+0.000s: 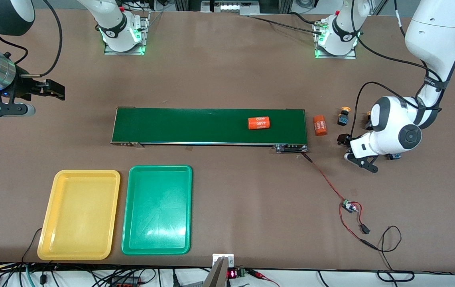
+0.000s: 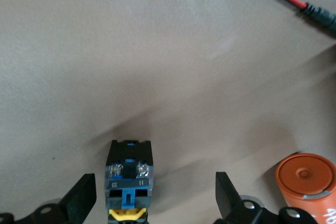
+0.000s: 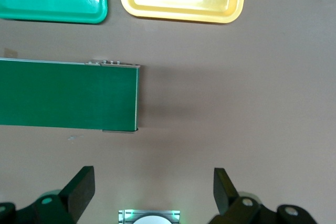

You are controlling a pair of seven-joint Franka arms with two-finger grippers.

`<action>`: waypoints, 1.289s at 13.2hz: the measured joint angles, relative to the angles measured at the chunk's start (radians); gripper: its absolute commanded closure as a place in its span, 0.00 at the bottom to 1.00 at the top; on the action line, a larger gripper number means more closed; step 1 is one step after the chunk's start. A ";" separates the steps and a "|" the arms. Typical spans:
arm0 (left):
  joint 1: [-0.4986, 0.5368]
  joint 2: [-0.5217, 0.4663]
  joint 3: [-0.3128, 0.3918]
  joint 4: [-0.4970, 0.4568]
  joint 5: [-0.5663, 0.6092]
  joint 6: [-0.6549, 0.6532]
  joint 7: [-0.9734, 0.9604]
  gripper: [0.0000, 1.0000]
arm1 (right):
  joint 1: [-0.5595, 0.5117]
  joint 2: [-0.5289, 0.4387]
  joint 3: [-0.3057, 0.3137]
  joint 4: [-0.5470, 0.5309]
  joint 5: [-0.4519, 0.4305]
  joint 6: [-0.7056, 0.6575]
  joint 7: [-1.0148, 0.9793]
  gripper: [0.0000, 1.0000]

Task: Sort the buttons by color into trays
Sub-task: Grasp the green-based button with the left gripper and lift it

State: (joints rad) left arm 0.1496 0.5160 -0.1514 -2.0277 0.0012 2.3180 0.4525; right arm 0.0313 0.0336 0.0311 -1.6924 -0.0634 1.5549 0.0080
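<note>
Front view: nearest cam, yellow tray [image 1: 79, 215] and green tray [image 1: 157, 210] side by side on tabletop [image 1: 231, 67], both bare. Conveyor belt [image 1: 195, 126] farther back, orange cylinder [image 1: 259, 122] on it, second cylinder [image 1: 320, 125] just off its end. Yellow-cap button [image 1: 344, 117] beside that. Left gripper [image 1: 353, 148] low near it, spread wide, holding nothing.

Left wrist view: yellow-cap button [image 2: 129, 178] lying between fingers [image 2: 81, 199], not touching. Should centre on body, then close. Orange cylinder [image 2: 307, 181] near; keep clear.

Right wrist view: right gripper [image 3: 152, 192] waiting, spread wide, holding nothing, over open tabletop.
</note>
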 measured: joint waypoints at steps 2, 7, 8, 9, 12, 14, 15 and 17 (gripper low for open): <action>0.014 0.001 0.002 -0.003 0.001 0.003 0.050 0.40 | 0.000 0.001 0.000 0.000 0.009 0.004 0.001 0.00; 0.047 0.002 0.005 -0.006 0.001 0.047 0.204 1.00 | 0.000 0.004 -0.001 0.000 0.060 0.017 0.002 0.00; 0.047 0.002 0.004 -0.006 0.001 0.049 0.205 1.00 | 0.000 0.005 -0.001 0.000 0.061 0.017 0.002 0.00; 0.047 0.001 0.003 -0.006 0.001 0.051 0.205 1.00 | -0.001 0.006 -0.001 0.000 0.061 0.017 0.002 0.00; 0.046 -0.025 -0.008 -0.004 0.000 0.016 0.108 1.00 | -0.001 0.012 -0.001 0.000 0.061 0.018 0.001 0.00; 0.039 -0.066 -0.053 -0.002 0.000 -0.051 -0.027 1.00 | -0.001 0.019 -0.002 -0.003 0.062 0.016 0.000 0.00; 0.026 -0.091 -0.076 -0.002 0.000 -0.072 -0.082 1.00 | -0.001 0.025 -0.002 -0.003 0.062 0.015 0.000 0.00; -0.024 -0.141 -0.094 -0.002 0.000 -0.131 -0.185 1.00 | -0.001 0.029 -0.005 -0.003 0.062 0.006 -0.011 0.00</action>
State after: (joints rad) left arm 0.1251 0.3755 -0.2454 -2.0296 0.0014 2.1869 0.2675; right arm 0.0298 0.0628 0.0261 -1.6955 -0.0015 1.5604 -0.0026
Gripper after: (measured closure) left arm 0.670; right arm 0.000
